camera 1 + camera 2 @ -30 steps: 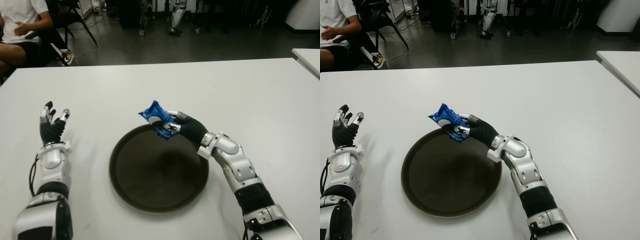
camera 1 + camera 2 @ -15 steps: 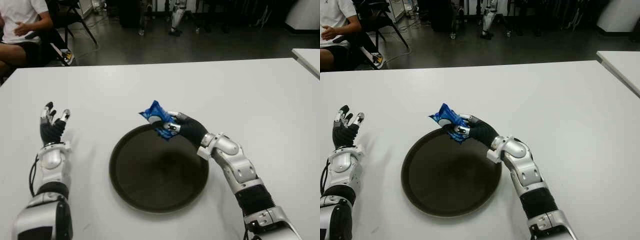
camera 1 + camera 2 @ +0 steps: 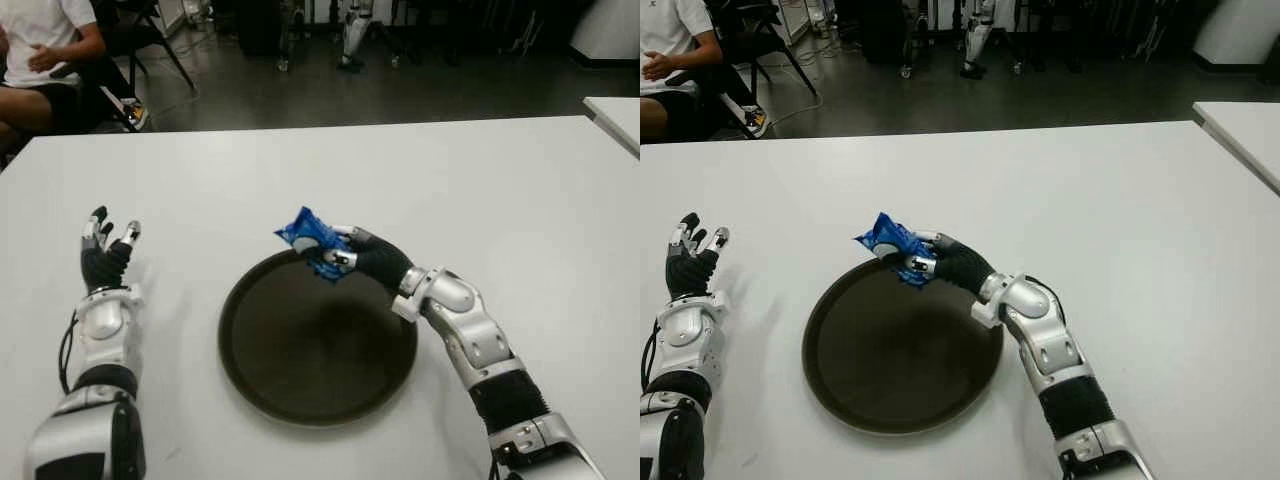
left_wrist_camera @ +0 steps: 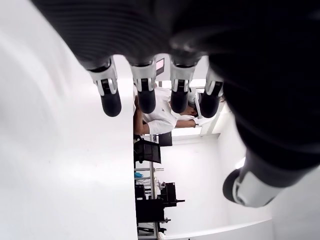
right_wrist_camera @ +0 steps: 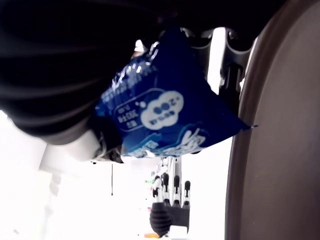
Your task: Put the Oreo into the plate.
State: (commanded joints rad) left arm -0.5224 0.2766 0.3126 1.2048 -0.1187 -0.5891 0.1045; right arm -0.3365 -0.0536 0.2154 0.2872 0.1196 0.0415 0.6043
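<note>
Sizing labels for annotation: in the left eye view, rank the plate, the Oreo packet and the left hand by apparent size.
1. plate, largest by far.
2. and 3. Oreo packet, partly hidden inside the right hand, and left hand look alike; unranked.

Oreo packet [image 5: 160, 112] — white print in an oval panel | too blurred to read

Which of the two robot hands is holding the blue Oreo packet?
The right hand grasps the Oreo packet at the far rim of the plate. The left hand, left of the plate, holds nothing, fingers spread.
</note>
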